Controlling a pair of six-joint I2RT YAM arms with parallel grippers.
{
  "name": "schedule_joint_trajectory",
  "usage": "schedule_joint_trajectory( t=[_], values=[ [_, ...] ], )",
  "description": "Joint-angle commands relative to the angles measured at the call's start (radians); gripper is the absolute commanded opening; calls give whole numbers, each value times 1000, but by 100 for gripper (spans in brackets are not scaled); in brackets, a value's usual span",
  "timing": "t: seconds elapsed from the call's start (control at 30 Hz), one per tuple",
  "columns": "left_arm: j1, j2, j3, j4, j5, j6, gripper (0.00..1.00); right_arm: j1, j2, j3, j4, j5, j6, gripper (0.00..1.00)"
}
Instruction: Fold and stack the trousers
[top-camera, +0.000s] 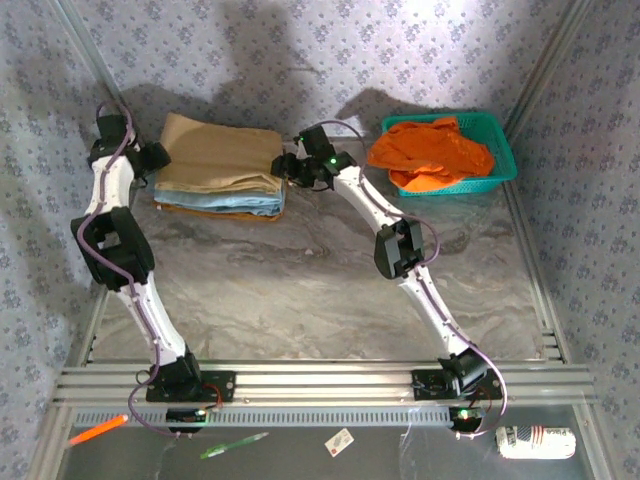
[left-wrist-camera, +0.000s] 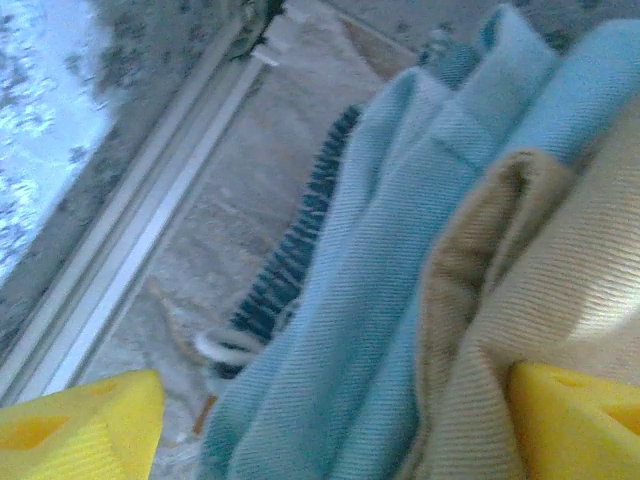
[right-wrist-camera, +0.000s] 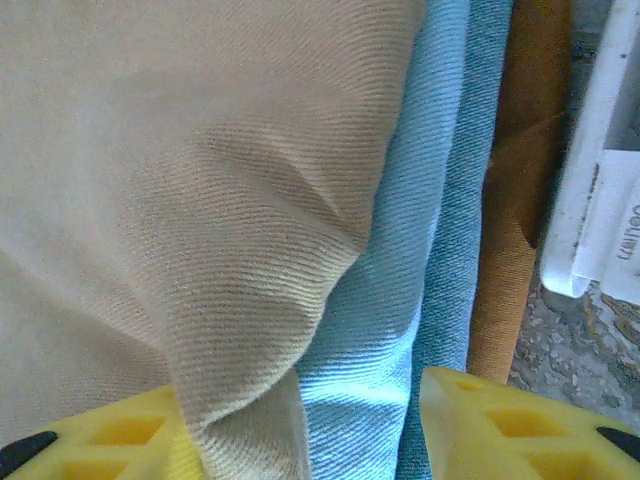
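Trousers (top-camera: 220, 150) folded atop light blue cloth (top-camera: 228, 201), table's 11 o'clock, long axis 9-to-3 | left gripper (top-camera: 155, 160) at their 9 o'clock edge, jaws spread, holding nothing | right gripper (top-camera: 284, 166) at 3 o'clock edge, jaws parted, tan fold loose between | both equally near

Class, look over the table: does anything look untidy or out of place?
The orange garment lies crumpled in the basket, spilling over its rim, unlike the neat stack topped by the trousers.
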Motion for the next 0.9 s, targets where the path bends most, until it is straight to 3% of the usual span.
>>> schedule_joint_trajectory(
  t=[0.0, 0.2, 0.27, 0.37, 0.43, 0.5, 0.57, 0.67, 0.87],
  values=[
    [-7, -26, 42, -41, -91, -46, 89, -13, -59, 25, -104, 11, -33, 56],
    [-38, -172, 32, -94, -148, -140, 87, 15, -202, -78, -136, 82, -133, 57],
    [-84, -204, 41, -99, -173, -132, 84, 36, -231, -117, -125, 116, -154, 52],
    [-165, -187, 81, -139, -172, -121, 78, 56, -217, -117, -98, 110, -147, 28],
    [-198, -151, 80, -149, -140, -131, 68, 61, -185, -103, -78, 93, -118, 9],
    [-211, -121, 54, -136, -117, -165, 59, 64, -144, -82, -61, 68, -97, 0],
    [-212, -111, -44, -70, -99, -213, 53, 66, -98, -64, -50, 29, -45, 0],
    [-198, -106, -145, 11, -133, -241, 53, 68, -54, -69, -55, -12, -19, 0],
    [-110, -42, -180, 64, -78, -264, 53, 67, -42, -148, -53, -27, -22, 0]
  ],
)
